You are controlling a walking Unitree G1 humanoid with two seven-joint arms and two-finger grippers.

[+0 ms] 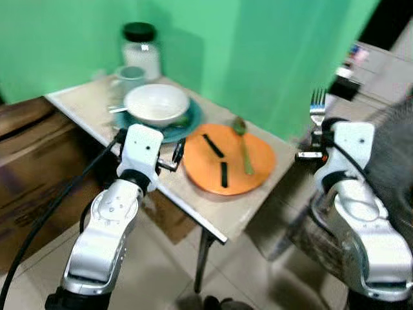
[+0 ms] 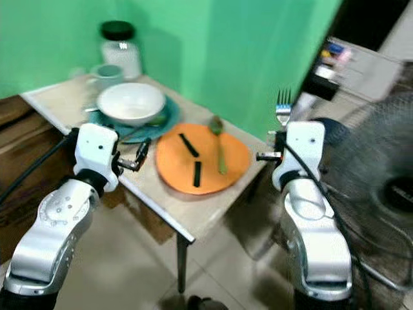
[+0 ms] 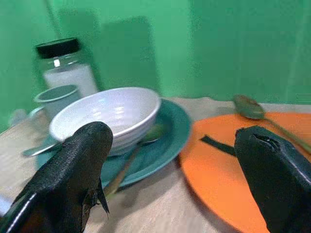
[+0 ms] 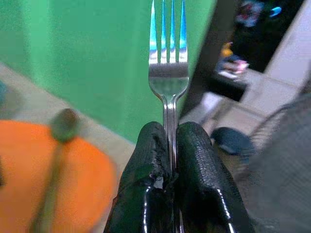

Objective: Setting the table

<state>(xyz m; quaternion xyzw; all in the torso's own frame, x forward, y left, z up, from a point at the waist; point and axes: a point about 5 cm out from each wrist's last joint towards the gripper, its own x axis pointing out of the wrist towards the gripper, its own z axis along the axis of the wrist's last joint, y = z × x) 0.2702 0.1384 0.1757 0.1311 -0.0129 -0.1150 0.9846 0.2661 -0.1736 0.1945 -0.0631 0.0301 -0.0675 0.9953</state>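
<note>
With the right gripper (image 4: 170, 145) clamped on the fork (image 4: 168, 77) and the left gripper (image 3: 170, 170) spread empty, lower the fork flat just right of the orange plate (image 1: 258, 171).

Both head views are soft with blur. The fork (image 4: 168, 82) loses its handle between the right hand's (image 4: 171, 145) closed fingers. The bowl (image 3: 108, 114) covers much of the teal plate (image 3: 167, 141) and part of a utensil there. The bench's (image 1: 213, 216) legs are mostly hidden. Items on the grey counter at upper right are unreadable.

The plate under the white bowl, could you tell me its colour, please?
Teal; the plate shows best in the left wrist view.
</note>
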